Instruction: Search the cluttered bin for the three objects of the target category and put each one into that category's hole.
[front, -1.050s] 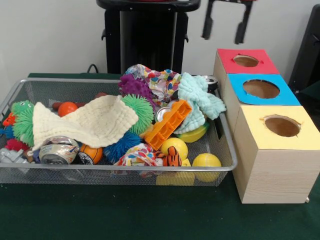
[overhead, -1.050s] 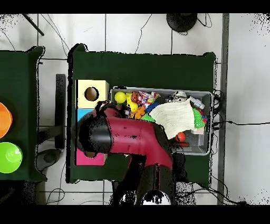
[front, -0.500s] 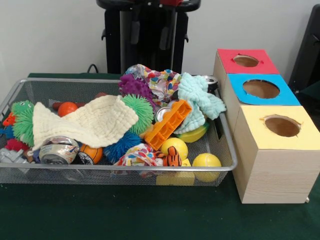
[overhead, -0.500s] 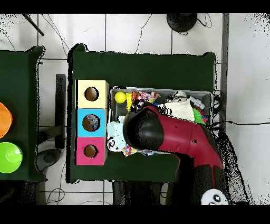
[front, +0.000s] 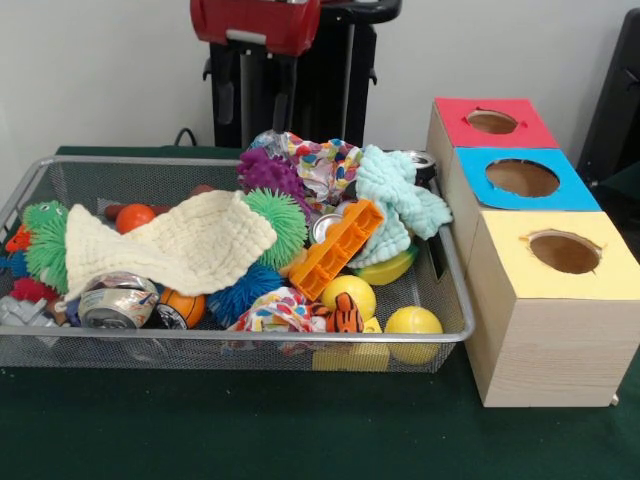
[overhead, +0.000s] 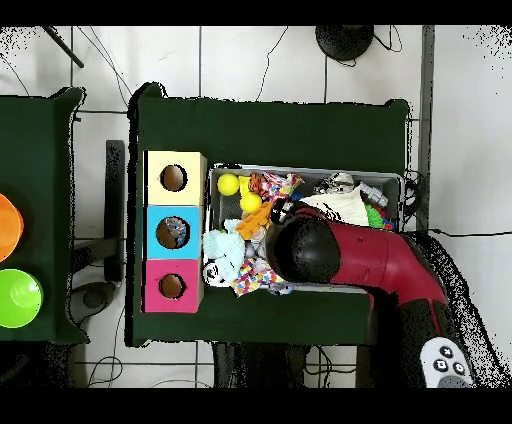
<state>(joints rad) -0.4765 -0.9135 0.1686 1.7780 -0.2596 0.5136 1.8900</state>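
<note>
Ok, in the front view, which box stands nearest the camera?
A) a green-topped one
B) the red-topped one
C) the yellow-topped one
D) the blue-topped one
C: the yellow-topped box sits lowest in the front view, with the blue-topped box behind it and the red-topped box farthest back, all right of the wire bin.

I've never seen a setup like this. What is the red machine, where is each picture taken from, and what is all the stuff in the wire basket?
The red machine is a robot arm. One picture faces it across the table; the other looks straight down. Its tool hangs open and empty above the back of the wire bin.

The bin is full of mixed toys: a cream cloth, an orange plastic block, yellow balls, a mint cloth, spiky balls and a can.

Beside it stand three wooden boxes, topped red, blue and yellow, each with a round hole. The job is to sort chosen items into a hole.
</note>
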